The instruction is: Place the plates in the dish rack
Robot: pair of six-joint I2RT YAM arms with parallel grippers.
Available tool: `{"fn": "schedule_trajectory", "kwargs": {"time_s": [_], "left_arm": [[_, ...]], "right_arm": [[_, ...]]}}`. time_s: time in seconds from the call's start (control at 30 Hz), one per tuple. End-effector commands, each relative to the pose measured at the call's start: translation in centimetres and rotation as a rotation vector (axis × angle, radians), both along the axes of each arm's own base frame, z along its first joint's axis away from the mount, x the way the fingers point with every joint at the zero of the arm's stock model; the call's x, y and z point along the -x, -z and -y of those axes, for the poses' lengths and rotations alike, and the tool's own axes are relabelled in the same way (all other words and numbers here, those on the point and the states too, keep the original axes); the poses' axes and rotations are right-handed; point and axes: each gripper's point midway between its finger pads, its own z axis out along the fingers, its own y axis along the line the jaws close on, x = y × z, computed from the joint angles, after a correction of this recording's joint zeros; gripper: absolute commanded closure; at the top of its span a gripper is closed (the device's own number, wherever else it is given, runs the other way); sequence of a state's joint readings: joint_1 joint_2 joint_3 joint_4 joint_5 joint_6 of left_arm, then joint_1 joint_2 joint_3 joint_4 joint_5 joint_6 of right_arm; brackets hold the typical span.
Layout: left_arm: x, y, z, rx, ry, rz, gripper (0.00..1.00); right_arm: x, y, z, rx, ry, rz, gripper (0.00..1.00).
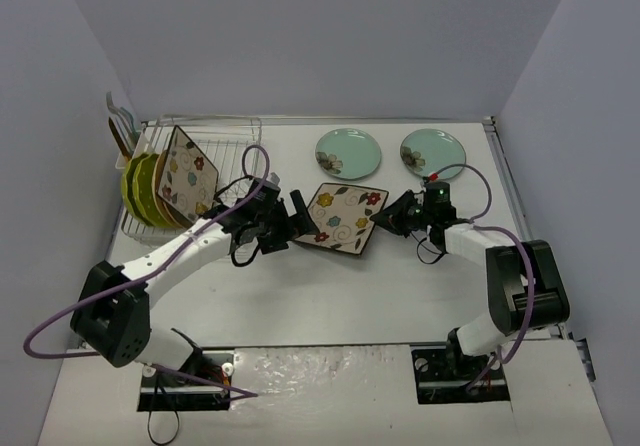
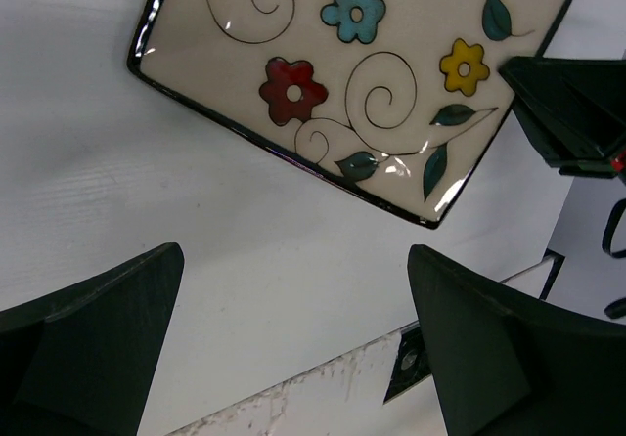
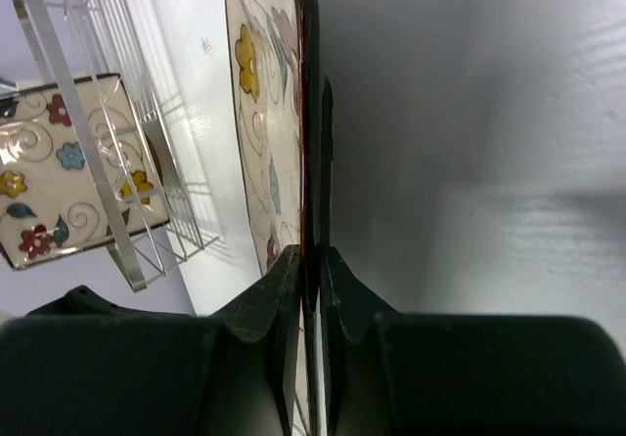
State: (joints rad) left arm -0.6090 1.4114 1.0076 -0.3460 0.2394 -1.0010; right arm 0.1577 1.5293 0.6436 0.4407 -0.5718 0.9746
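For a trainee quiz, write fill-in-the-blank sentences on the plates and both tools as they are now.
The floral plate pinched by the right tool is ____ in shape.
The left tool stands ____, holding nothing.
Flat on the table lie ____ pale teal plates.
Missing words: square; open; two.
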Motion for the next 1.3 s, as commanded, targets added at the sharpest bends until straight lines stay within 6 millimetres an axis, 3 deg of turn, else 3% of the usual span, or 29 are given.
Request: {"fn": "schedule_trajectory", "kwargs": {"time_s": [0.0, 0.37, 0.87, 1.13, 1.27], "left_arm": [[-1.5, -1.5, 2.2, 0.104, -0.048, 0.026, 0.03], [-2.9, 1.5, 5.4, 0.158, -0.089, -0.077, 0.03], [-5.5, 3.8, 7.8, 0.223, -0.157, -0.113, 0.03], [-6.9, 4.4, 8.2, 0.3, -0.266, -0.116, 0.12], [-7.0, 4.8, 8.0, 0.33, -0.318, -0.136, 0.27]], "right_arm": [[-1.5, -6.0, 0.6, -0.079, 0.122, 0.137, 1.0], [0.4, -7.0, 1.4, -0.141, 0.247, 0.103, 1.0], [2.4, -6.9, -0.7, -0.204, 0.236, 0.056, 1.0], [2.9, -6.5, -1.2, -0.216, 0.222, 0.043, 1.0], [3.2, -6.5, -1.6, -0.233, 0.206, 0.043, 1.0]]}}
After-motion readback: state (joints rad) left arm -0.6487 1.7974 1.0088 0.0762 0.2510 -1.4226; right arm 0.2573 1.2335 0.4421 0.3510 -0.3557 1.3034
